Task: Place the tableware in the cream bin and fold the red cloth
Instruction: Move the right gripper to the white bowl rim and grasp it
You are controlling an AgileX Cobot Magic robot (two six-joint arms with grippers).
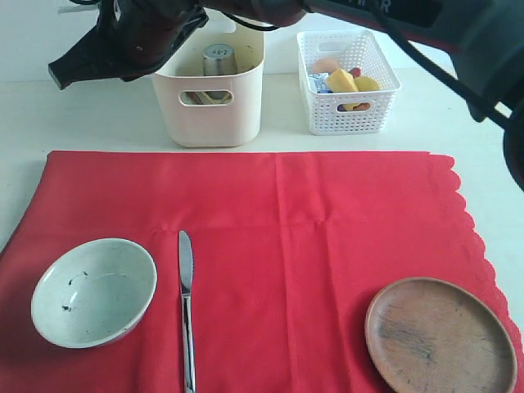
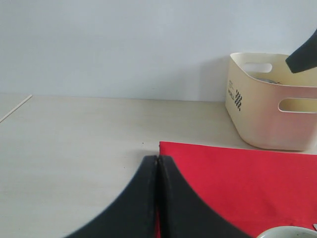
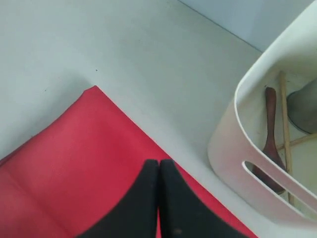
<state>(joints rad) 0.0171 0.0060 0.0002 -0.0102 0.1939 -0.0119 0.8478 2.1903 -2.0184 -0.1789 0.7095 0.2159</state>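
The left gripper (image 2: 157, 159) shows only in its own wrist view. Its jaws are pressed together, with a corner of the red cloth (image 1: 311, 237) just beyond them and the cream bin (image 1: 209, 119) farther off. The right arm reaches across the scene, so the right gripper (image 1: 57, 75) hangs left of the bin, over the cloth's far left corner. Its jaws are also together and hold nothing.

On the cloth, spread flat on the table (image 1: 82, 115), lie one speckled bowl (image 1: 94, 291), then one silver knife (image 1: 186, 295), and far to the right one round wooden plate (image 1: 440, 336). All three are well apart from both pairs of jaws.

The bin holds one steel cup (image 1: 219, 59), one dark wooden spoon (image 3: 270, 134) and two crossed chopsticks (image 3: 286, 134). One white lattice basket (image 1: 348, 115) stands to the right of the bin.

The picture's edge cuts off the knife's handle and the plate's near rim. The bin's wall hides part of the cup, and the food in the basket is hard to make out.
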